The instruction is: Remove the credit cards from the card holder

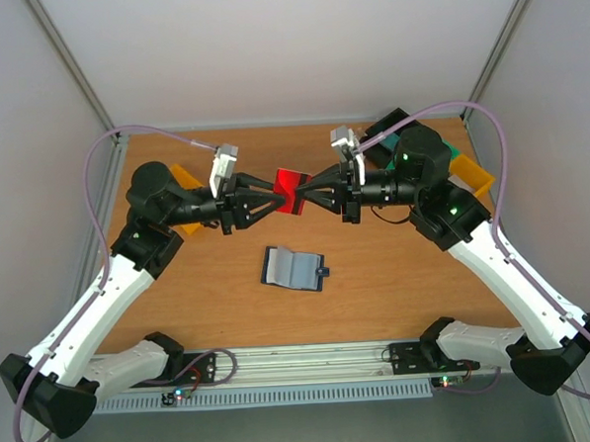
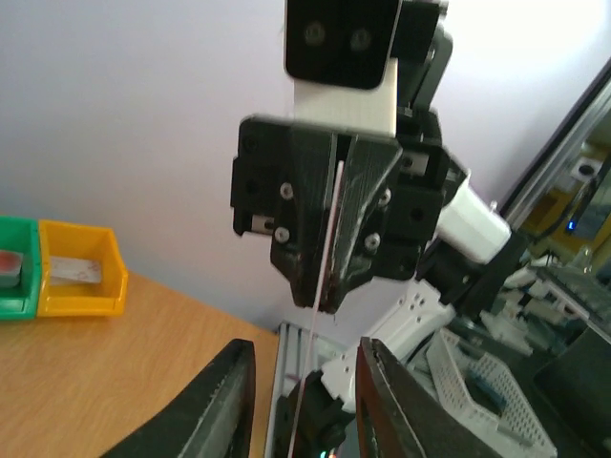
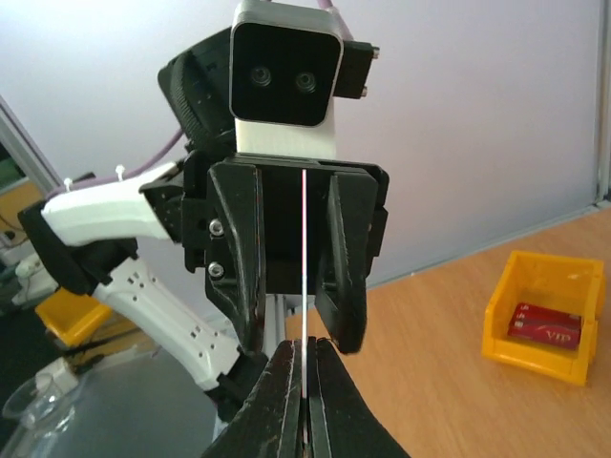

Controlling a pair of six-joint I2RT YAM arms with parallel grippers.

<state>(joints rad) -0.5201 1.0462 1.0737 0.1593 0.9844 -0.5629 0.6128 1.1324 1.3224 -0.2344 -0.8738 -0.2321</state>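
we saw a red credit card (image 1: 291, 185) held in mid-air above the wooden table (image 1: 407, 275), right where the two arms met. the right gripper (image 3: 304, 386) was clenched on the card's thin edge. the left gripper (image 3: 301, 342) stood with its jaws apart (a clear gap showed on either side of the card), gripping nothing. the card holder (image 1: 294, 268) lay open on the table, nearer the arm bases and apart from both grippers. another red card (image 3: 544, 324) lay in a yellow bin (image 3: 530, 364) at the left.
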